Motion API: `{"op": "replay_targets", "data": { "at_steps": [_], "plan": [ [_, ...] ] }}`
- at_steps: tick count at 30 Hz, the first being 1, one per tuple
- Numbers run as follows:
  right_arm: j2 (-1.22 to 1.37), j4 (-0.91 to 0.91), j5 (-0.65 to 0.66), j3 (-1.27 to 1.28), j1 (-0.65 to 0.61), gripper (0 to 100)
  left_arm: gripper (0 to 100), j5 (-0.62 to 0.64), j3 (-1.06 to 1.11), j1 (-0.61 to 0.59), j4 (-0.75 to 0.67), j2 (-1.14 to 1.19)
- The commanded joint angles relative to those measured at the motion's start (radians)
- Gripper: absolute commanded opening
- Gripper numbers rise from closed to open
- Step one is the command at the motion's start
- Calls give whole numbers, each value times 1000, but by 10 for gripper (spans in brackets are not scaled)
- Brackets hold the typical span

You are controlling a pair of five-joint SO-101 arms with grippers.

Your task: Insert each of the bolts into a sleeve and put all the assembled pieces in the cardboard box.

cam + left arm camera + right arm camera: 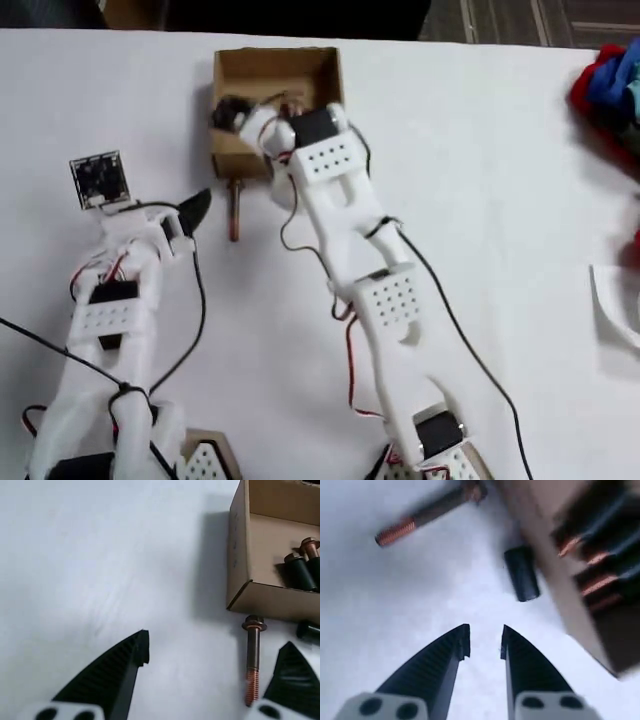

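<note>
A copper bolt (pixel 234 210) lies bare on the white table just in front of the cardboard box (pixel 300 62). In the left wrist view the bolt (pixel 253 655) rests between the wide-apart fingers of my left gripper (pixel 216 647), close to one fingertip, and the gripper is open. A loose black sleeve (pixel 521 573) lies beside the box wall (pixel 545 545). My right gripper (pixel 485 640) hovers short of it, narrowly open and holding nothing. Assembled pieces (pixel 301 567) lie inside the box (pixel 270 597). From above, the right gripper (pixel 235 115) is at the box's front edge.
A small board with a dark square (pixel 100 178) sits on the left arm's wrist. Coloured cloth (pixel 610 85) and a white object (pixel 618 300) lie at the table's right edge. Cables trail beside both arms.
</note>
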Motion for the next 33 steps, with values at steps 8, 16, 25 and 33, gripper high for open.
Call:
{"op": "replay_targets", "data": {
  "at_steps": [8,16,25,33],
  "plan": [
    [111,-231,20,-9,41,94,395,-8,-2,-5,-18,-28],
    [111,-239,20,-9,36,94,395,-8,-4,-5,-18,-28],
    [64,-185,20,-9,12,94,395,-8,-4,-5,-18,-28],
    [27,-231,20,-9,-42,94,395,-8,-4,-5,-18,-28]
  ]
}}
